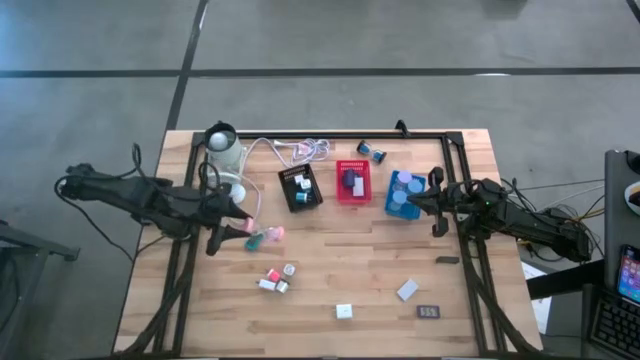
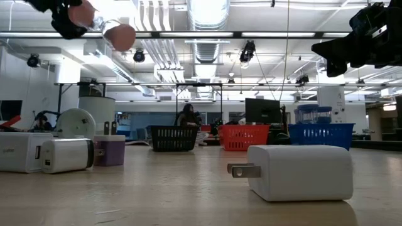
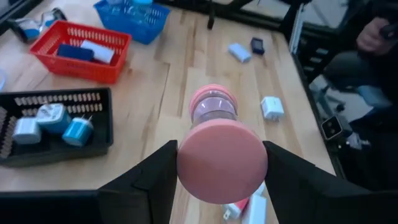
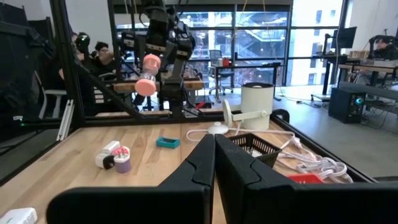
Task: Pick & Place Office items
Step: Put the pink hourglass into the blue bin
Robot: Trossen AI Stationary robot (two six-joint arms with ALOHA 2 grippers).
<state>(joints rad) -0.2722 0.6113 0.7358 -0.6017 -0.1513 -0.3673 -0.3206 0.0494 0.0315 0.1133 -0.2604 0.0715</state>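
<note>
A pink-ended sand timer hung clamped in my left gripper (image 3: 217, 168) above the table (image 1: 330, 265); my right gripper (image 4: 214, 155) waited closed beside the blue tray (image 1: 404, 193)

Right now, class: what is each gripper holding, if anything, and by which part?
The left gripper holds a pink-ended sand timer in the air, its fingers on either side of one round end. The right gripper is shut, holding nothing.
</note>
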